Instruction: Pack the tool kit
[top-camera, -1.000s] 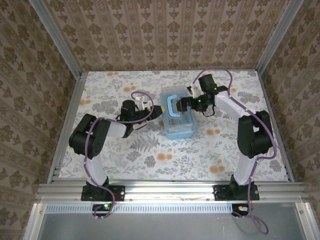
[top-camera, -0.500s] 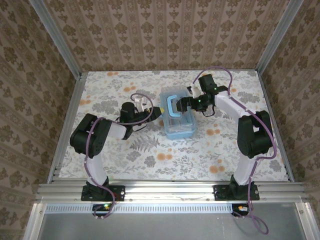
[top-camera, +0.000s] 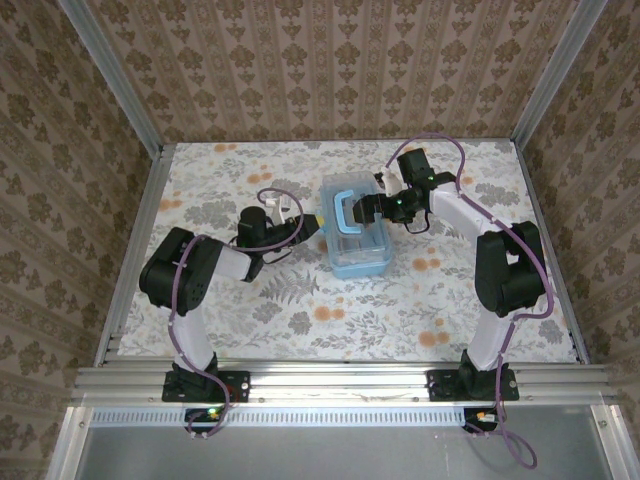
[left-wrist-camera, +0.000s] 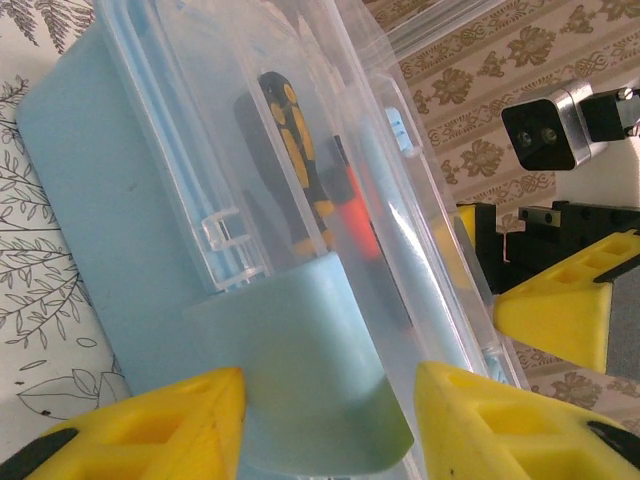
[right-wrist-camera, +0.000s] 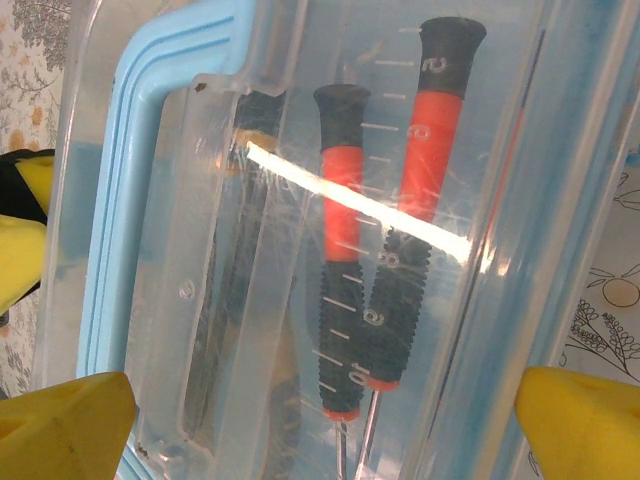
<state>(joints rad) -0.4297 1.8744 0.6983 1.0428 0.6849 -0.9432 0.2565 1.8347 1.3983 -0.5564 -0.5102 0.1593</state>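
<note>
Floral table, case between left and right jaws, screwdrivers inside

Table under a floral cloth, grey leaves and orange blooms, edged left and right by aluminium rails. Near the middle, a little toward the far side, a translucent light-blue case flat on the cloth, long side running near to far.

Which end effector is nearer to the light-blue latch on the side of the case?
Left. The left end effector has its fingers on either side of the latch on the case. The right end effector is over the case's top, towards the opposite side.
</note>
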